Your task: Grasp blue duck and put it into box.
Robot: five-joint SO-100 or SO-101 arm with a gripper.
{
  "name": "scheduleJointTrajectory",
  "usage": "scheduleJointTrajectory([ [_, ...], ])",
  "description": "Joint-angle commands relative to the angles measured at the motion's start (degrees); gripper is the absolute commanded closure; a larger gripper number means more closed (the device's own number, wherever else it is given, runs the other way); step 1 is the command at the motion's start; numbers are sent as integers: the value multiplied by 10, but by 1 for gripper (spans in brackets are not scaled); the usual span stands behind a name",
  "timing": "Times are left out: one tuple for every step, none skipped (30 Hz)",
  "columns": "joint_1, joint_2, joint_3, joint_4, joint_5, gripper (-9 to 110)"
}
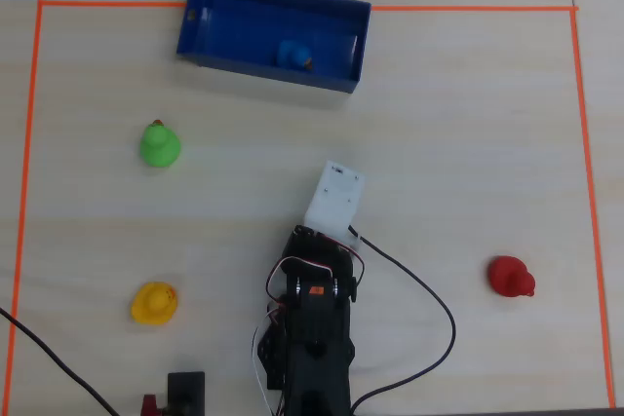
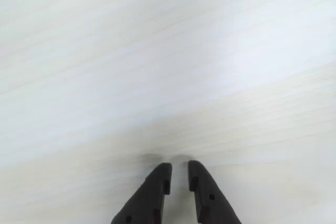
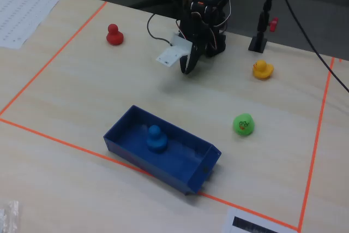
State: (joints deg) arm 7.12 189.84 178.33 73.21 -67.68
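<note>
**Duck boxed, tool empty and well clear**

Looks essentially finished. Sitting upright inside the box [image 1: 219, 31], toward its right half in the overhead view: the blue duck [image 1: 293, 54], resting on the floor of the tray and close against the long wall nearest the arm. Same story in the fixed view, with the blue duck [image 3: 155, 138] near the middle of the box's length. Nothing of the placing left to do, by the look of it; at most a parking of the arm.

Tool [image 2: 178, 174] nearly pressed together in the wrist view, only a thin slit between the dark tips, and pinching nothing. Below it, bare pale table [image 2: 168, 51] and no toy anywhere. In the fixed view, tool [image 3: 188, 69] hanging just above the wood, close to the arm's base.

Blue duck well apart from the tool: up toward the far edge in the overhead view, with open table between.

Still out on the table, untouched: green duck [image 1: 159, 144] at left, yellow duck [image 1: 155, 302] lower left, red duck [image 1: 511, 276] at right. None of them close to the box.
</note>
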Motion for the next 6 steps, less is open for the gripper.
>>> scheduleJointTrajectory([
  [4, -2, -1, 15, -2, 101],
  [4, -2, -1, 15, -2, 101],
  [4, -2, -1, 15, -2, 101],
  [4, -2, -1, 15, -2, 101],
  [4, -2, -1, 15, -2, 101],
  [4, -2, -1, 15, -2, 101],
])
